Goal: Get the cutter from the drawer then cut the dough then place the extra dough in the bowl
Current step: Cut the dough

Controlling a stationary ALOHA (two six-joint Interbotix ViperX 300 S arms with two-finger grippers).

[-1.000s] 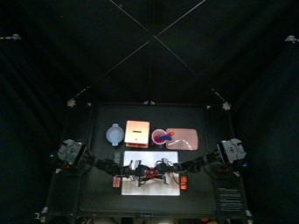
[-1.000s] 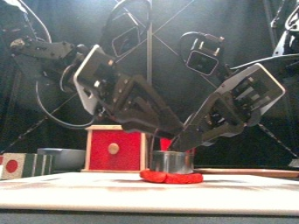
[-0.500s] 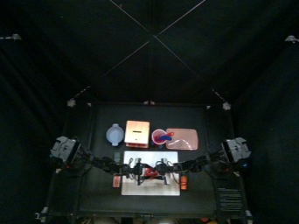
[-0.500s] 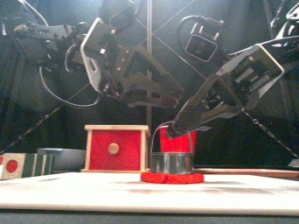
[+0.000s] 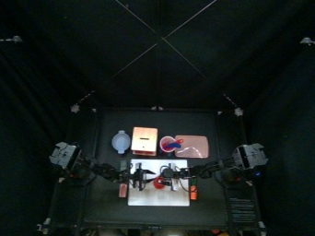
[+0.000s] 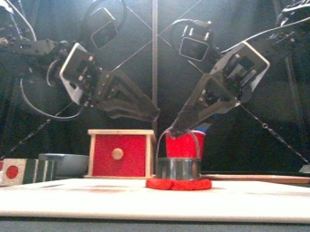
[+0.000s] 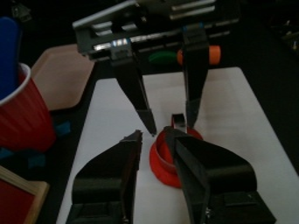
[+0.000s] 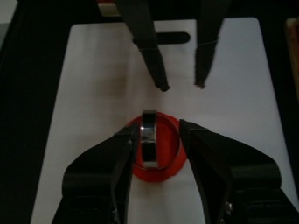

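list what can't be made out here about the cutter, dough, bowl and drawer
- Whether the right gripper grips the cutter: contact too small in the top view, covered by the gripper in the front view.
- Whether the dough is cut through: the cutter stands on it.
- What the bowl holds: front view is level with its rim.
- Whether the drawer is shut: face-on in front view, tiny in top view.
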